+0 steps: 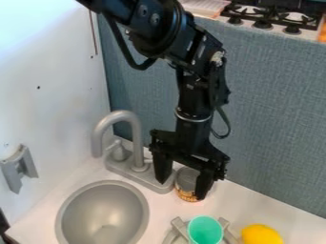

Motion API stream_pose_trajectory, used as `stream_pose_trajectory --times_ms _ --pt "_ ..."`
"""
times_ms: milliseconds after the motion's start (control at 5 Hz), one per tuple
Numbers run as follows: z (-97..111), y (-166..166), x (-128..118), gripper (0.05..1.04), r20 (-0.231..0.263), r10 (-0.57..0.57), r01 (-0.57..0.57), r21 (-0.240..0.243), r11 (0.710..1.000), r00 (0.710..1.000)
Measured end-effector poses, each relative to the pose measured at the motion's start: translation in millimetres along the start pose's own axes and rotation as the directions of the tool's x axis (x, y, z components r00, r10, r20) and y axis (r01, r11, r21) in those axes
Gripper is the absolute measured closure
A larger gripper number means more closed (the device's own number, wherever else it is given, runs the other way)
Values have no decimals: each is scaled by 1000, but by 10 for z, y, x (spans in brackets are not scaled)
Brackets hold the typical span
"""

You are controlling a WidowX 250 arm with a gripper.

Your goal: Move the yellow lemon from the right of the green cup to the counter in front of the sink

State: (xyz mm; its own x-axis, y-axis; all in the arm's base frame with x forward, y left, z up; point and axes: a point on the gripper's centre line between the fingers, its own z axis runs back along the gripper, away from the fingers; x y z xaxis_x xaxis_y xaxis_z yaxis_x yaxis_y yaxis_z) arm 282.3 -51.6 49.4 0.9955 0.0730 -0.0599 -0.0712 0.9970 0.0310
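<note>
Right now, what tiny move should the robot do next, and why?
I'd try gently closing the gripper. Its fingers look spread apart, with the small can between them, and there seems to be a gap between the can and the finger nearer the faucet.

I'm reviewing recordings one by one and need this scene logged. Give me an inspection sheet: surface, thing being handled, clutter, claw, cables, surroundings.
Surface: white counter with inset grey sink
Thing handled: can, upright near the faucet
Clutter: turquoise cup at a grey rack; yellow, lemon-like item nearby
Claw: open, fingers either side of the can; contact unclear
Cables: black cable looping beside the arm
Surroundings: blue-grey panel, stove beyond; white wall at picture left
</note>
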Motion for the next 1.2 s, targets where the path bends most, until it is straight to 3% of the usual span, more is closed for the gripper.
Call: stream_pose_trajectory --times_ms 200,400,600,800,1000,1200 --pt "-85 1 -26 83 -30 -2 2 8 1000 1000" --pt "-146 -293 6 83 -53 -145 147 37 988 988" --pt "-158 -612 -2 83 -49 -336 338 37 940 941" --pt "-257 -736 39 83 -72 -488 492 58 869 870" --pt "-370 -825 147 83 -93 -593 601 128 789 799" --pt "-439 -914 256 83 -84 -699 701 169 693 710"
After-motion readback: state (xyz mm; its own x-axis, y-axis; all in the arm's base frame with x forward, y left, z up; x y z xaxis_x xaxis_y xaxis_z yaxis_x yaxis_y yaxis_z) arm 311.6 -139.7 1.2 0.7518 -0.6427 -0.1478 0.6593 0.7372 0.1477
